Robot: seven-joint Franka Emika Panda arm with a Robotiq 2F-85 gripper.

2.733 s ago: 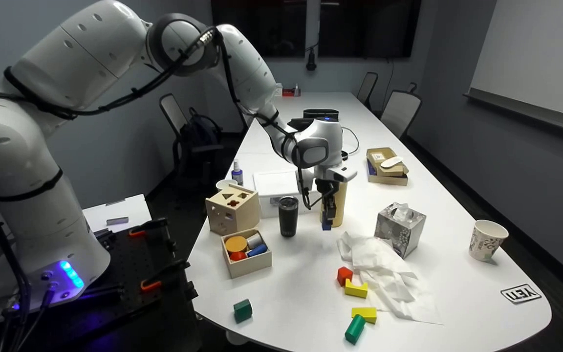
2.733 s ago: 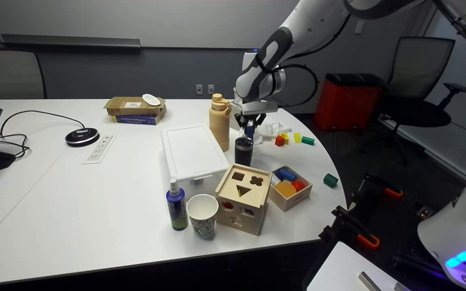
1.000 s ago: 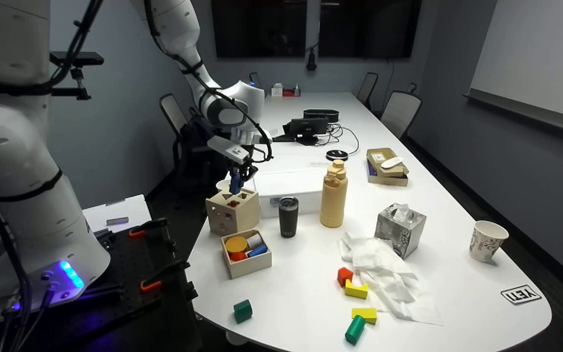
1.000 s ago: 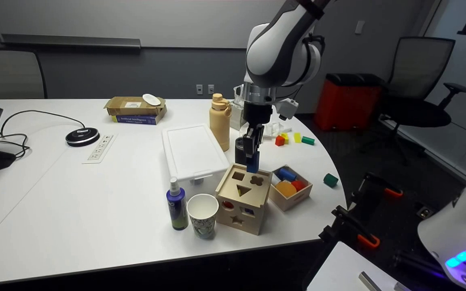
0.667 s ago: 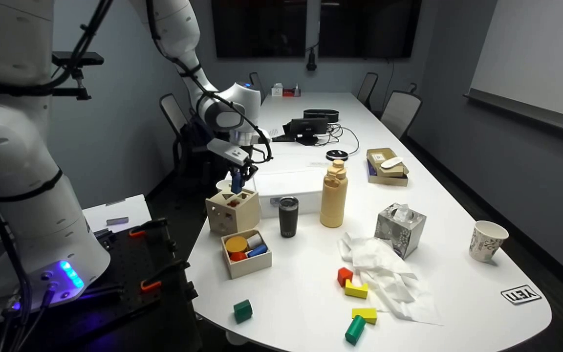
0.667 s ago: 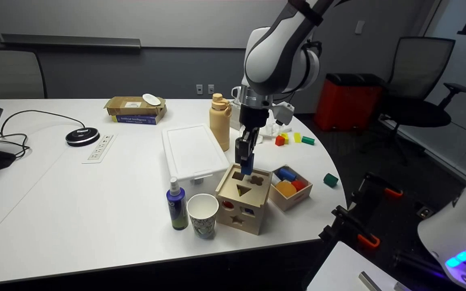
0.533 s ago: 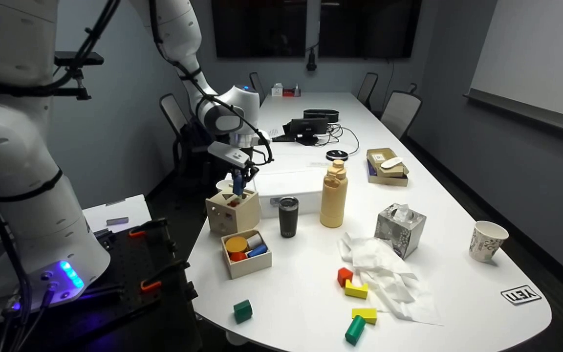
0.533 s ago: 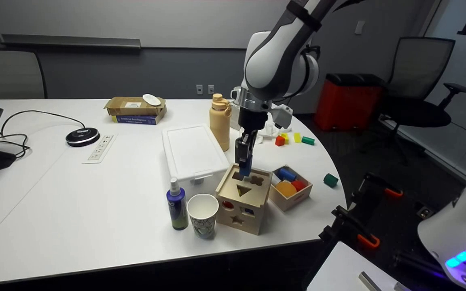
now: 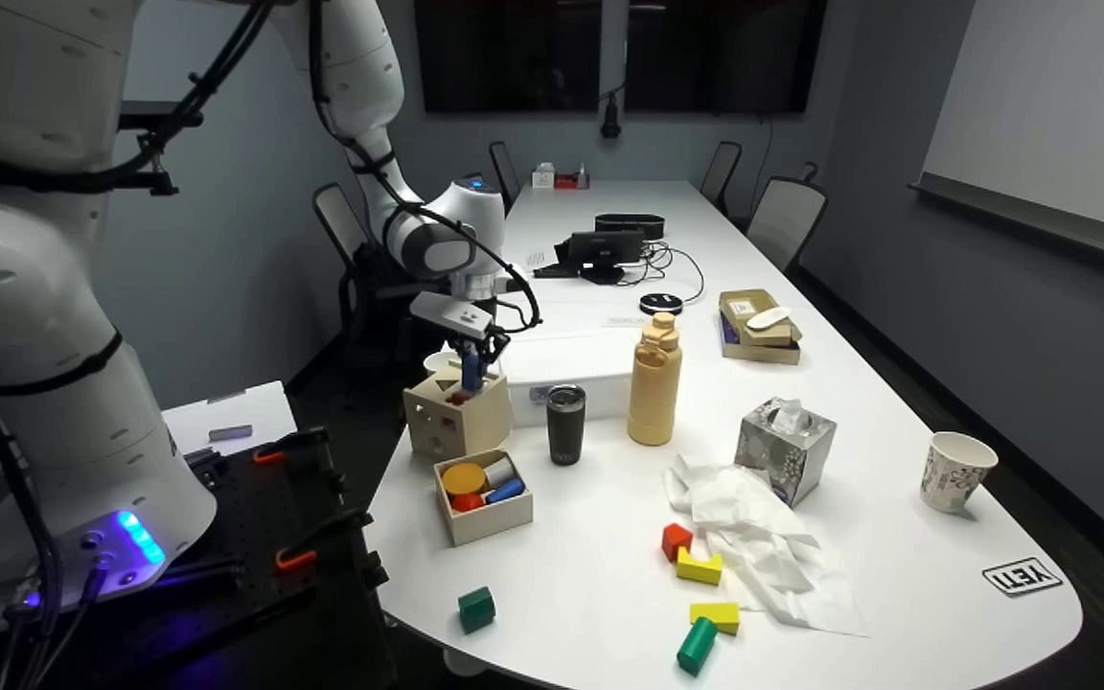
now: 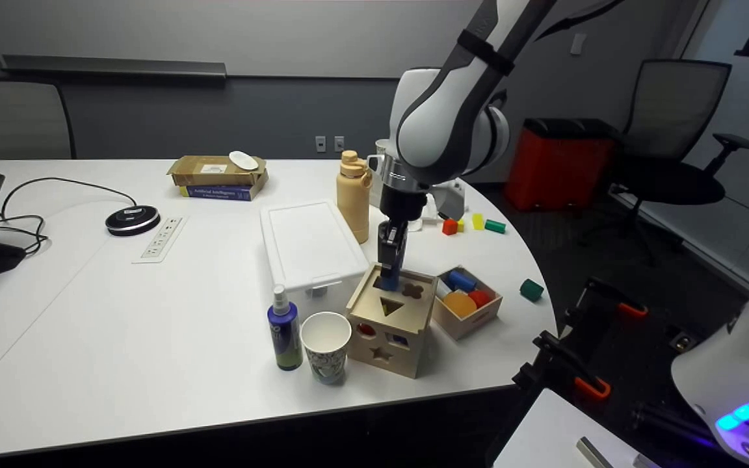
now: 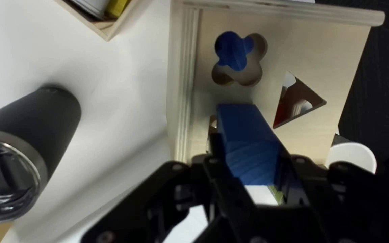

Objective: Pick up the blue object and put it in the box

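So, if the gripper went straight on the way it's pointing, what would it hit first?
Most likely the top of the wooden box, with the blue block in the gripper leading. Whether the block touches it, or lines up with the half-hidden hole, isn't clear.

Ambient light is soft and even. The white tabletop [image 9: 590, 594] reads bright. In an exterior view, the wall [image 9: 983, 316] at right is dim; a faint shadow lies beside the paper cup [image 9: 956, 470]. Blue indicator lights [image 9: 141, 538] glow strongly. Wrist view: gripper [image 11: 250, 152] dark, blurred; tumbler lid [image 11: 3, 182] shows glare.
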